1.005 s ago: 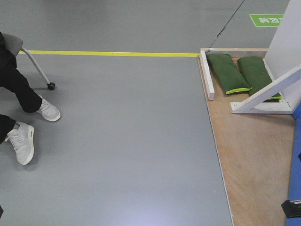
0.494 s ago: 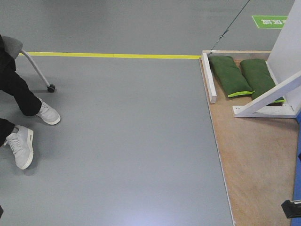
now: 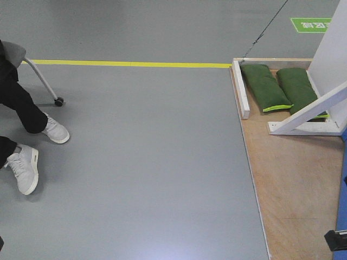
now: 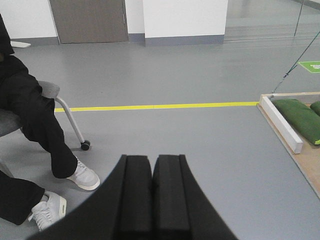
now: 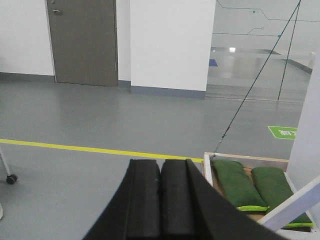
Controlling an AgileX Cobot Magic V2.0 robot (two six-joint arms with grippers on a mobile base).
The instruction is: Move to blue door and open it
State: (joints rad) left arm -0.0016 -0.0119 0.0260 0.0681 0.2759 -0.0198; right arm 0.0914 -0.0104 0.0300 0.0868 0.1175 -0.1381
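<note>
My left gripper (image 4: 152,195) and right gripper (image 5: 161,200) are both pressed closed and empty. The blue door (image 3: 342,184) shows only as a strip at the right edge, so I judge the right gripper nearer.

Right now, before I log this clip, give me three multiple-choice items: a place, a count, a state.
1. In the front view, the glossy blue door shows at: A the right edge; B the top left; C the centre.
2. Green fabric sandbags on the plywood platform: A one; B two; C four.
3. The black-padded left gripper is: A wide open; B shut, empty; C shut on a sandbag.
1 A, a blue strip runs down that edge; 2 B, two lie side by side; 3 B, its pads meet with nothing between.
</note>
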